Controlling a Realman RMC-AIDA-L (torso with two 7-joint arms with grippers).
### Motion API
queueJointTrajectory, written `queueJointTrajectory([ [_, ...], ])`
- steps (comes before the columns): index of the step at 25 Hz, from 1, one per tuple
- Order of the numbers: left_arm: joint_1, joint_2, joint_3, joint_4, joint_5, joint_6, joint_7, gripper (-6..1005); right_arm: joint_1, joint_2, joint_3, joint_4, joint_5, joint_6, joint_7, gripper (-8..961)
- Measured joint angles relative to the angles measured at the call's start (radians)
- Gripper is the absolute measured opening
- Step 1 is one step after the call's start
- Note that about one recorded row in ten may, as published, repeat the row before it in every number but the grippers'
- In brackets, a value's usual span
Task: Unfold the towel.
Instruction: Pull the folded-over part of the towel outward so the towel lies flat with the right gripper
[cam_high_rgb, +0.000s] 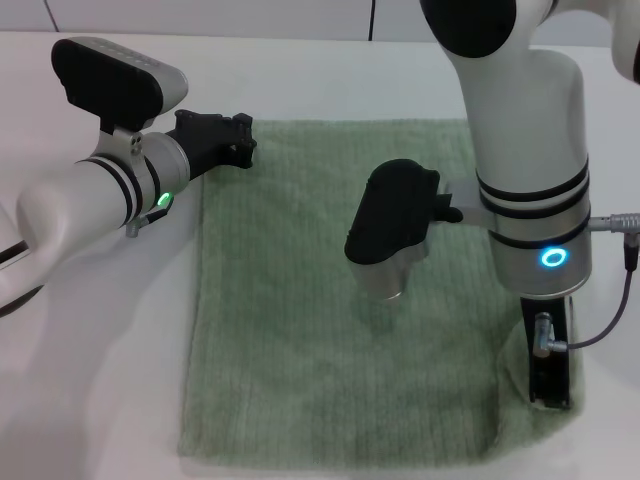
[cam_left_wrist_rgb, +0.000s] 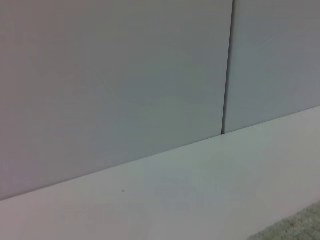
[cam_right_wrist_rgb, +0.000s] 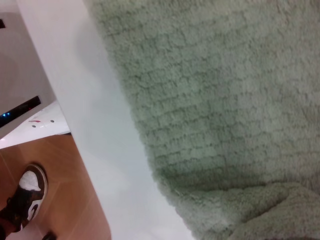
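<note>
The pale sage-green towel (cam_high_rgb: 330, 300) lies spread over the white table, folded to a tall rectangle. My left gripper (cam_high_rgb: 243, 141) is at the towel's far left corner, low over the edge, shut on the cloth. My right gripper (cam_high_rgb: 550, 388) points steeply down at the towel's near right corner and is shut on it; the cloth there is bunched and raised a little. The right wrist view shows the ribbed terry towel (cam_right_wrist_rgb: 220, 110) with a raised fold in it. The left wrist view shows only a sliver of the towel (cam_left_wrist_rgb: 300, 227).
The white table (cam_high_rgb: 100, 400) runs around the towel, with its front edge (cam_right_wrist_rgb: 100, 150) close to the towel's near side. A grey wall panel (cam_left_wrist_rgb: 115, 75) stands behind the table. Beyond the table edge are a wooden floor and a shoe (cam_right_wrist_rgb: 22, 197).
</note>
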Motion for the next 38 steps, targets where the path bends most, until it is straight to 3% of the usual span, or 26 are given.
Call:
queueJointTrajectory([
  [3, 0.000, 0.000, 0.000, 0.000, 0.000, 0.000, 0.000, 32, 0.000, 0.000, 0.000, -0.003, 0.001, -0.005, -0.011, 40],
  [20, 0.008, -0.002, 0.008, -0.009, 0.000, 0.000, 0.001, 34, 0.009, 0.000, -0.011, -0.015, -0.009, -0.028, -0.030, 306],
  [38, 0.012, -0.001, 0.011, -0.011, 0.000, 0.000, 0.002, 36, 0.046, -0.003, 0.006, -0.099, -0.035, -0.018, -0.011, 304],
])
